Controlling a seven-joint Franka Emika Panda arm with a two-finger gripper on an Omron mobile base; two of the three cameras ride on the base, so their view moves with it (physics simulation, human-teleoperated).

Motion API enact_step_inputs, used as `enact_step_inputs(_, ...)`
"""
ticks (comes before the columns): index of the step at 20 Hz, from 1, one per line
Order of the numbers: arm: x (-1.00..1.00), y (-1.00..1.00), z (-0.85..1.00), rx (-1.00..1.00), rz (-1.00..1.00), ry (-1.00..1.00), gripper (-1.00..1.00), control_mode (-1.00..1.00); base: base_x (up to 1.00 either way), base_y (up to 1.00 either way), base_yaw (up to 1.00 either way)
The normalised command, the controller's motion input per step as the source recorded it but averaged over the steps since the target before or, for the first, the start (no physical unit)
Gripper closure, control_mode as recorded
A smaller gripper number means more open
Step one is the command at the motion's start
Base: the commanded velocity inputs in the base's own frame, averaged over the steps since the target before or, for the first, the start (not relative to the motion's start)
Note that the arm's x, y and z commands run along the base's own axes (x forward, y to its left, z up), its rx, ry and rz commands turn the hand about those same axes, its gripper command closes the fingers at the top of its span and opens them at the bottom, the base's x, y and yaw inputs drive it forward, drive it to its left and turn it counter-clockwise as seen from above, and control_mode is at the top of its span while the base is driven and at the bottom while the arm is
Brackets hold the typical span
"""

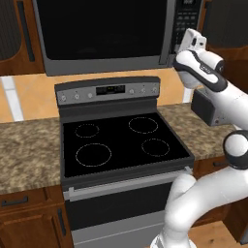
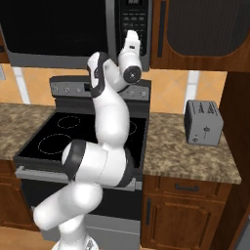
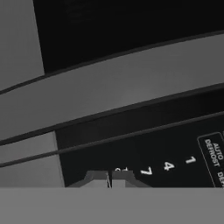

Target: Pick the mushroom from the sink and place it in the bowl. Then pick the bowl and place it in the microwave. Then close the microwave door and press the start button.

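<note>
**Inspector A:** Where did the arm stand at the moment of record?

**Inspector B:** It was raised to the microwave [image 1: 104, 34], with the gripper [image 3: 109, 178] up against the keypad strip [image 2: 135, 22] on the right of the unit. In the hand view the two finger tips sat pressed side by side, no gap visible between them, and nothing was held. The digits 7, 4 and 1 and an "AUTO DEFROST" label were readable just beyond the tips.

**Inspector A:** And the microwave door?

**Inspector B:** The microwave door [image 1: 99, 29] lay flush with the front, dark glass in its grey frame. What sat behind the glass could not be made out.

**Inspector A:** Surroundings?

**Inspector B:** A black four-burner stove [image 1: 121, 140] stood directly beneath the microwave, with speckled stone counter [image 1: 26, 150] on either side. A grey toaster [image 2: 203, 123] stood on the counter to the right of the stove, well apart from the arm. Wooden cabinets [image 2: 195, 29] flanked the microwave.
</note>
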Motion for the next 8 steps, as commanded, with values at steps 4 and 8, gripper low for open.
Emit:
enact_step_inputs(4,-0.63,-0.02,0.01,0.01,0.03,-0.11,1.0,-1.0,0.0,0.0,0.0)
enact_step_inputs(8,-0.99,0.0,0.02,0.0,0.0,-0.06,1.0,-1.0,0.0,0.0,0.0)
